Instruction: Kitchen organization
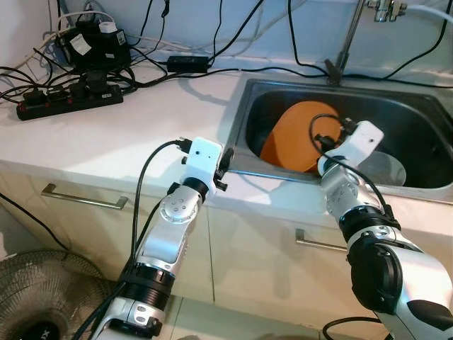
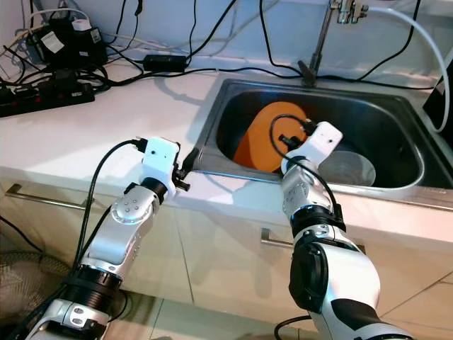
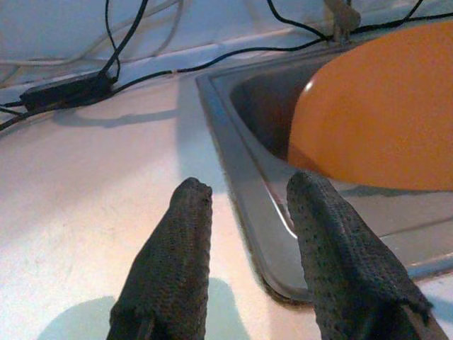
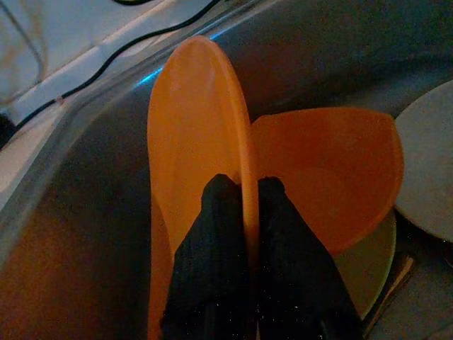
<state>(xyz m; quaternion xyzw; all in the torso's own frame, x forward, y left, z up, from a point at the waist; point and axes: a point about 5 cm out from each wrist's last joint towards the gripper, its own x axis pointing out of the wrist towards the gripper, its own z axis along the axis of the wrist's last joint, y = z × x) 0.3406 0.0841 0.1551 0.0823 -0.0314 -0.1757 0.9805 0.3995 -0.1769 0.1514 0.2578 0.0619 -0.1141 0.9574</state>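
Note:
An orange plate (image 1: 294, 134) stands on its edge in the steel sink (image 1: 239, 106). My right gripper (image 4: 241, 190) is shut on the plate's rim, one finger on each face. Behind the plate lies a second orange dish (image 4: 333, 170), on top of a pale greenish plate (image 4: 368, 265). My left gripper (image 3: 248, 190) is open over the white counter (image 1: 141, 134), just in front of the sink's near left corner, with nothing between its fingers. The orange plate (image 3: 382, 113) shows ahead of it, inside the basin.
A grey plate lies in the sink's right half, beside the orange dish. A power strip (image 1: 67, 103), chargers and cables crowd the counter's back left. The faucet (image 1: 347, 42) rises behind the sink. Cabinet handles (image 1: 83, 200) and a floor fan (image 1: 35, 297) are below.

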